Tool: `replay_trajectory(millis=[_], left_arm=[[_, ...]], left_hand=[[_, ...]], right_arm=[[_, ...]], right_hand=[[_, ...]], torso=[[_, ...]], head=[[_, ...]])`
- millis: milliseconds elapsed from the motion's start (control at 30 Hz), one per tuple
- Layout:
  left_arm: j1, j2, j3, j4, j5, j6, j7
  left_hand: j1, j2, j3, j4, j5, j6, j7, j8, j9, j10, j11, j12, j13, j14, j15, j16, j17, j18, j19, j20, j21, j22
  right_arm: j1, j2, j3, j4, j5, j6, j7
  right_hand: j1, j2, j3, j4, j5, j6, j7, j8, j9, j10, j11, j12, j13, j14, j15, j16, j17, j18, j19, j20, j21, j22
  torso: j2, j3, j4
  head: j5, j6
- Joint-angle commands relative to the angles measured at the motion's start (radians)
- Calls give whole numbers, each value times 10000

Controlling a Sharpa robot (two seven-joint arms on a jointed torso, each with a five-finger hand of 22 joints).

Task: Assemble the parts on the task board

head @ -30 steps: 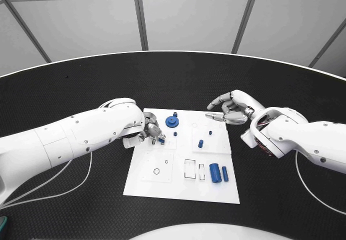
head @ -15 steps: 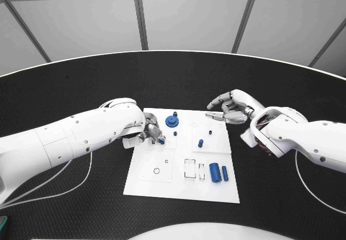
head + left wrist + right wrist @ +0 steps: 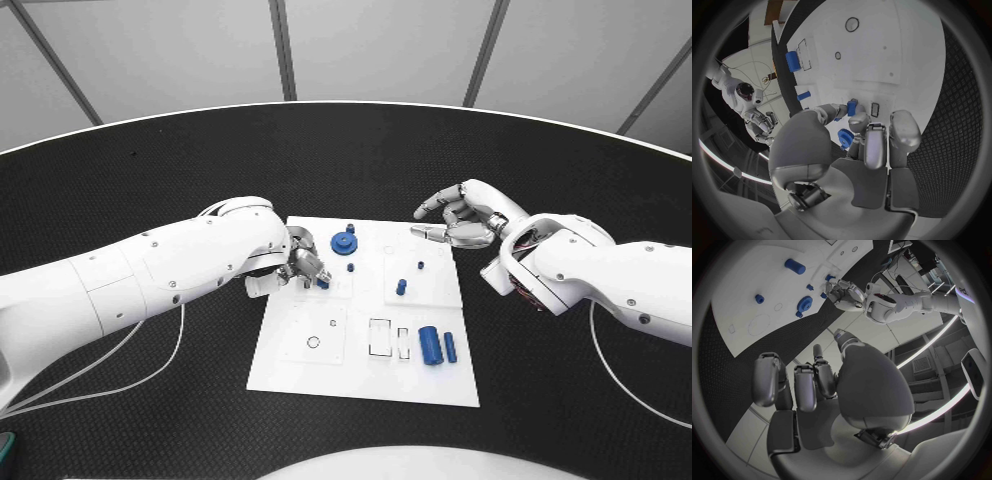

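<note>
Left hand point(image 3: 300, 262) pinches a small blue peg point(image 3: 851, 107), half hidden behind its fingers, over the white board point(image 3: 303, 370). Right hand point(image 3: 462, 222) hovers, fingers loosely apart, holding nothing.

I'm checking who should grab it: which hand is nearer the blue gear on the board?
Left. The left hand is over the board just beside the gear; the right hand hovers off the board's far right corner.
</note>
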Motion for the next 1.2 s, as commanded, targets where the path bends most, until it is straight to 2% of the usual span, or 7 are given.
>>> replay_trajectory(millis=[33,500,800,1200], left_arm=[[0,3,0,0,0,36,-5],[0,-20,0,-2,0,155,-30],[-1,-4,0,-12,0,120,-33],[-1,46,1,-32,1,326,-70]], left_hand=[[32,56,1551,-1644,100,53,-17,36,16,63,-10,39,-7,583,-62,-53,1036,-124,-11,-75,30,4],[25,11,1533,-1706,350,110,-32,67,20,103,-27,51,-23,585,-78,-54,1043,-131,7,-82,53,46],[22,9,1532,-1707,370,113,-32,69,20,103,-28,48,-30,585,-78,-54,1044,-131,7,-83,52,44],[17,4,1527,-1711,399,120,-35,74,22,123,-30,71,-1,586,-80,-53,1047,-138,18,-83,69,79]], right_arm=[[0,0,0,-2,0,1,-1],[0,-13,0,0,0,0,-7],[0,-17,0,4,0,-1,-8],[0,-32,0,14,0,17,-24]], right_hand=[[65,-28,27,41,52,38,-24,64,1,62,-38,35,900,735,-92,-37,1261,82,-8,-59,-38,262],[65,-28,27,41,52,38,-24,64,1,62,-38,35,900,735,-92,-37,1261,82,-8,-59,-38,262],[65,-28,27,41,52,38,-24,64,1,62,-38,35,900,735,-92,-37,1261,82,-8,-59,-38,262],[65,-28,27,41,52,38,-24,64,1,62,-38,35,900,735,-92,-37,1261,82,-8,-59,-38,262]], torso=[[7,-1,1],[1,-5,11],[11,-1,5],[11,6,8]], head=[[-5,-13],[-7,-43],[-5,-38],[-12,-90]])
